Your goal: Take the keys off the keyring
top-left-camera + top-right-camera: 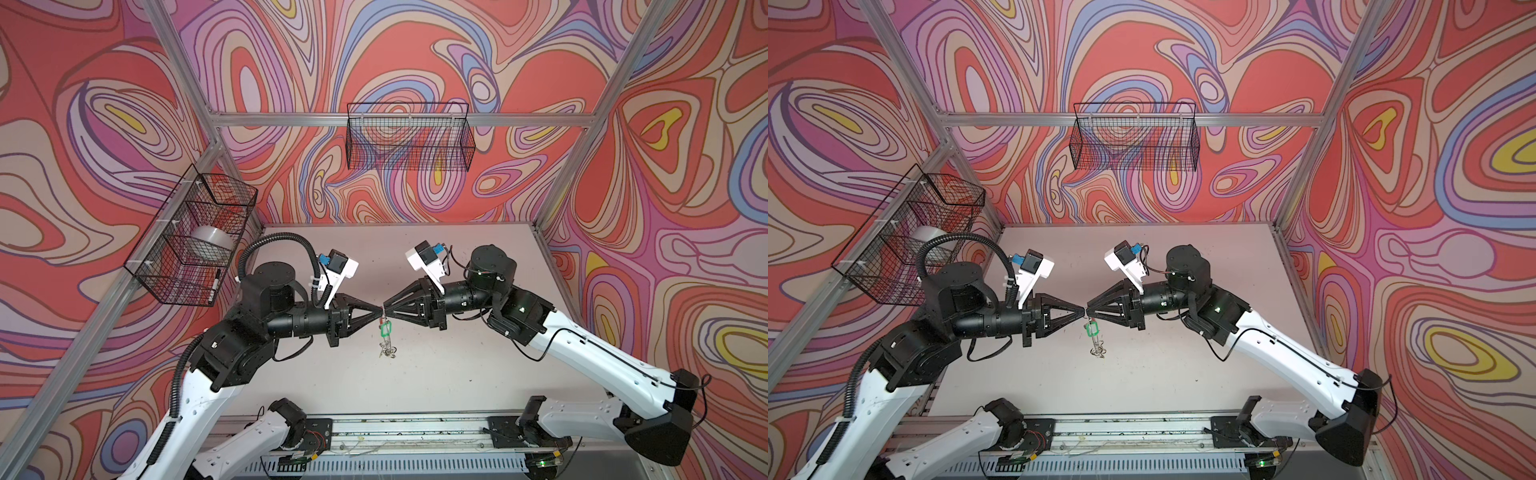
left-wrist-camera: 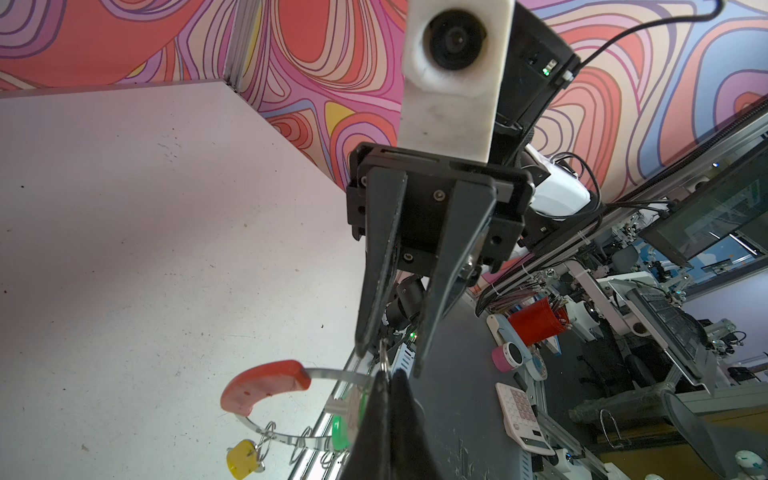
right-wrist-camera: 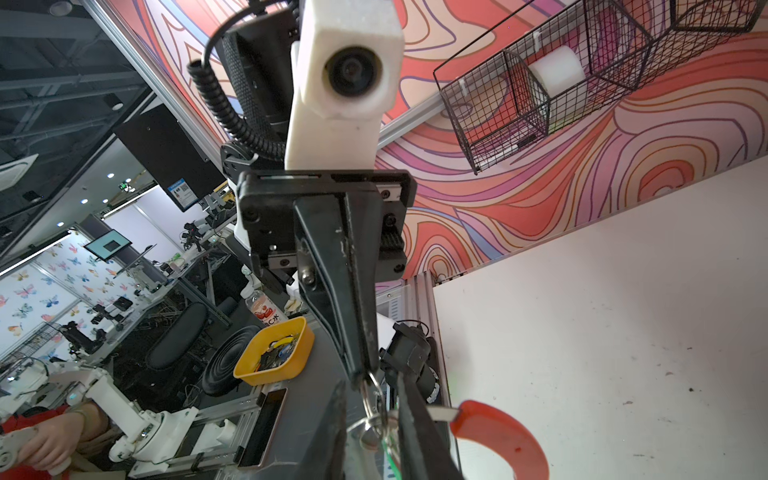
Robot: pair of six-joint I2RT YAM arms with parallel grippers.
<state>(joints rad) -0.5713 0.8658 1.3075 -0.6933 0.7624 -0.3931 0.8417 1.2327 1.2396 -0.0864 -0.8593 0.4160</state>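
Aloft, left gripper [image 1: 380,309] clenched on split ring [image 2: 384,357]; right gripper [image 1: 386,311] jaws apart around it; bottle [image 3: 266,312] label blurred.

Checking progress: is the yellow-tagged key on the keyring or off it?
On: the yellow-tagged key hangs by a small ring from the keyring.

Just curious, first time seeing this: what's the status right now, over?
Left gripper shut on split ring; right gripper open around it. Keyring hangs below, both keys on. Nothing in the way.
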